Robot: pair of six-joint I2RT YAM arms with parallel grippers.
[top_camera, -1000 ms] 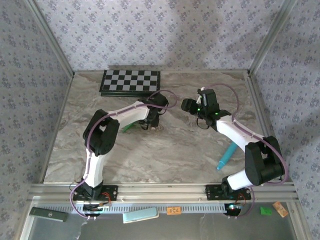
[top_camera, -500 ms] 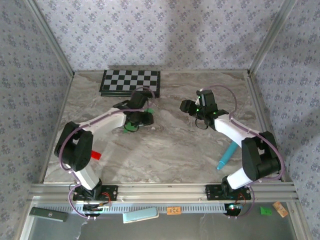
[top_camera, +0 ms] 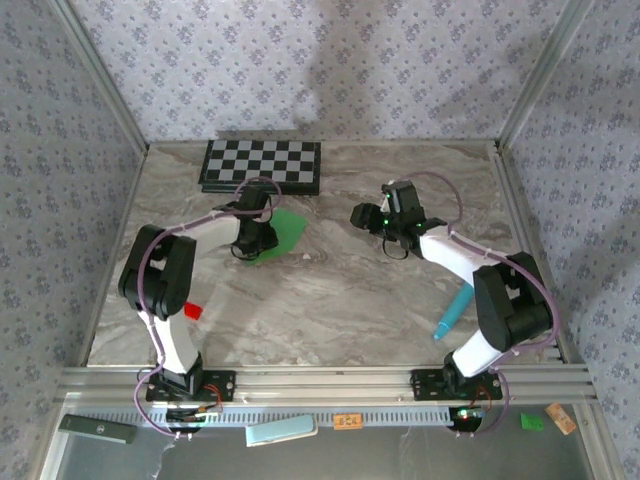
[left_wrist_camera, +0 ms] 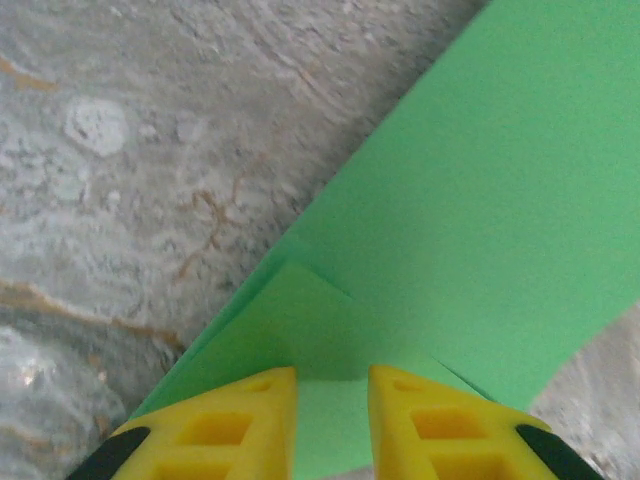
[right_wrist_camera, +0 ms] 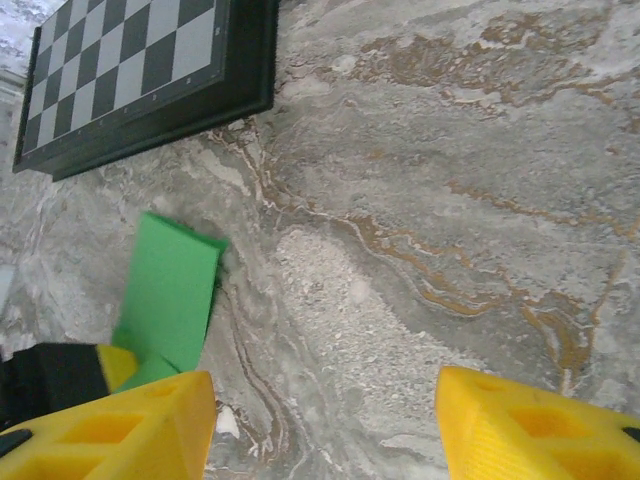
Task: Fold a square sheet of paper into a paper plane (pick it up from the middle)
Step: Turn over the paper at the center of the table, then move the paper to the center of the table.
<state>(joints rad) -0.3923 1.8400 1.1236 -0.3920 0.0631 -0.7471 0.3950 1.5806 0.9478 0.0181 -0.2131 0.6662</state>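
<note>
left claw [left_wrist_camera: 332,376] narrowly parted, right claw [right_wrist_camera: 322,380] spread wide

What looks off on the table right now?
The square sheet of paper at the left tool looks askew: a small flap lies on it there, and the layers' edges do not line up. Nothing else stands out.

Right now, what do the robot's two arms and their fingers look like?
The left arm and right arm have white links between bulky black joints, each trailed by a thin purple cable. Small green lights glow near the right wrist. The fingers are yellow plastic with recessed pockets.
</note>
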